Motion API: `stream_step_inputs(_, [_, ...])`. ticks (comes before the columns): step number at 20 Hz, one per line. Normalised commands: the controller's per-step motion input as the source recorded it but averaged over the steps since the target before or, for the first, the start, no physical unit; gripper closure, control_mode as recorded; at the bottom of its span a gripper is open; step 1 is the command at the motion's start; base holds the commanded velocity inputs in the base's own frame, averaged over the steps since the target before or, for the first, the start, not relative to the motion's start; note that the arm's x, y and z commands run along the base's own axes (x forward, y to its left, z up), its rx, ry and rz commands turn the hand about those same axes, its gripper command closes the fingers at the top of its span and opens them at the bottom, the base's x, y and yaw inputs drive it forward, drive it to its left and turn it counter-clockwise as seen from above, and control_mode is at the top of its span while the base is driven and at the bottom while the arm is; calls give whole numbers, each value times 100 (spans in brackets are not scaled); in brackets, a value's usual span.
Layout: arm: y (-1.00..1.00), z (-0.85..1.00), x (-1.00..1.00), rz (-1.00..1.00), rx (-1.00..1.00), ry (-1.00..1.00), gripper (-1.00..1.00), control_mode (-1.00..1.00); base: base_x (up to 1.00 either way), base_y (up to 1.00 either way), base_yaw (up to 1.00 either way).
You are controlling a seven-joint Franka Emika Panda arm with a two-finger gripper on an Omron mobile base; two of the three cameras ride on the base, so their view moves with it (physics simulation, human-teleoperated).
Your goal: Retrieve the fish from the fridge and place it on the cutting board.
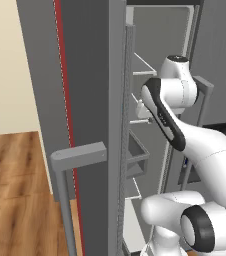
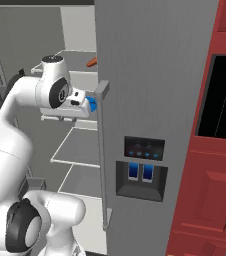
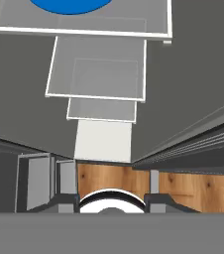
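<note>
The tall grey double-door fridge stands with its left door swung open toward the base; a red strip runs down the edge of that door, and a grey bar handle projects from its outer face. The right door is closed and carries its own grey bar handle and a dark dispenser panel with blue lights. The white arm reaches into the open compartment, with its wrist at upper-shelf level. The gripper looks down along the stack of pale inner shelves toward the white compartment floor; only the bases of its two dark fingers are visible at the bottom edge, set apart on either side of a white rounded robot part, and the state of the jaws cannot be determined. A flat blue round object lies on the uppermost shelf in the hand view, and a blue patch is visible just beside the wrist in the right base view. A small orange item rests on a higher shelf toward the rear; its identity cannot be confirmed. Wooden flooring lies to the left of the fridge, and dark red cabinets with a black glass panel stand to its right.
</note>
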Motion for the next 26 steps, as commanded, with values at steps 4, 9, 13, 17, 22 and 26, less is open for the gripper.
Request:
stream_step_inputs(4, [7,3,24,-6,1,0,-100,-100,0,0,0])
stream_step_inputs(9, [16,16,30,-15,9,-7,-100,-100,0,0,0])
stream_step_inputs(13, [22,7,43,-13,15,-13,-100,-100,0,0,0])
stream_step_inputs(17, [25,-3,35,-16,19,-20,-100,-100,0,0,0])
stream_step_inputs(22, [27,-12,24,-19,8,-19,-100,-100,0,0,0])
stream_step_inputs(26, [24,-6,26,-12,-4,0,-100,-100,0,0,0])
